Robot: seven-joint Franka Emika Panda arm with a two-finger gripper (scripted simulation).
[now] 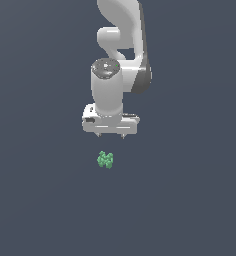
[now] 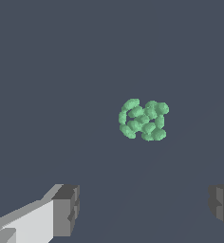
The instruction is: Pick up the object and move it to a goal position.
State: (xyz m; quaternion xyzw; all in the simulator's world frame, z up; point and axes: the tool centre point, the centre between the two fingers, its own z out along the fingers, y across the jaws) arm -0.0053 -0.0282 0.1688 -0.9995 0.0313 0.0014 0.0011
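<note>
Gripper point(image 2: 141, 209) wide open, empty, above the object point(image 2: 143, 120). Advise centring the fingers point(image 2: 66, 211) astride it before descending and closing.

White arm point(image 1: 121, 60) comes down from the top edge, wrist pointing down over a plain dark grey floor point(image 1: 40, 200). Gripper point(image 1: 111, 135) hangs under the wide white hand block, two short finger tips poking out below it with a clear gap between them, jaws apart. Green object point(image 1: 105, 160) sits on the floor below the gripper, slightly toward the exterior view's left of its centre. Not touching; visible gap between the tips and the object. Small knobbly cluster, much smaller than the hand.
</note>
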